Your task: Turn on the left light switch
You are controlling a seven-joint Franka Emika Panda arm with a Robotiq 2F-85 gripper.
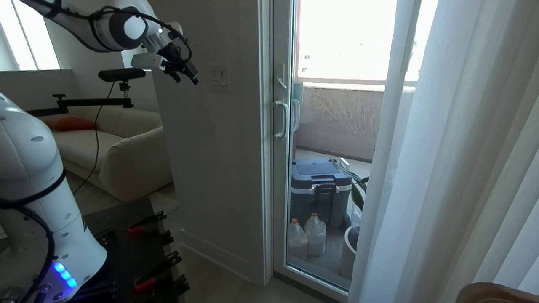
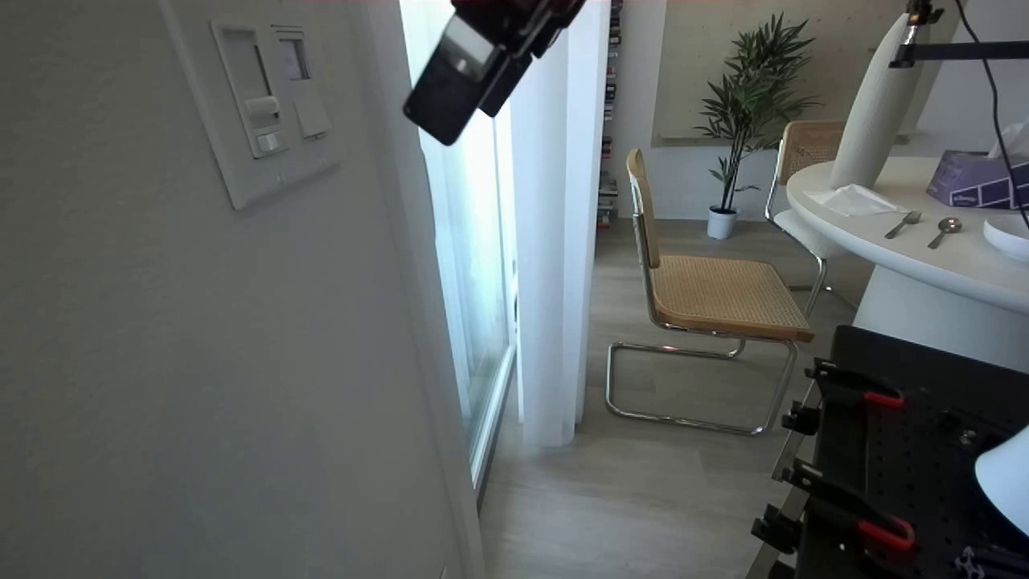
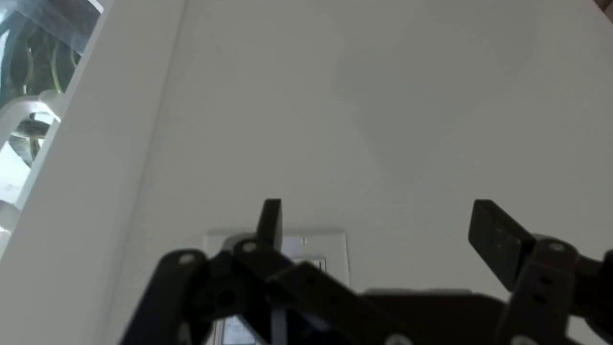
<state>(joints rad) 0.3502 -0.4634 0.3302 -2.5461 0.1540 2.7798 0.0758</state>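
A white switch plate on the wall shows in both exterior views (image 1: 225, 86) (image 2: 241, 173). The left light switch (image 1: 215, 76) is its left-hand part; in an exterior view it looks like a tall insert (image 2: 243, 76) with a pale tab low down. My gripper (image 1: 186, 79) (image 2: 469, 112) is open, empty and apart from the plate. In the wrist view, which stands upside down, the gripper's fingers (image 3: 378, 203) are wide apart. The plate (image 3: 335, 247) lies behind the finger at image left, which hides much of it; only an end of the left light switch (image 3: 313, 262) shows.
A glass door (image 1: 282, 189) with a long white handle (image 1: 286, 120) stands right of the plate. A white curtain (image 1: 442, 147) hangs beyond it. A black bench with clamps (image 1: 126, 252) is at the robot's base. A cane chair (image 2: 723, 297) and round table (image 2: 908, 249) stand further off.
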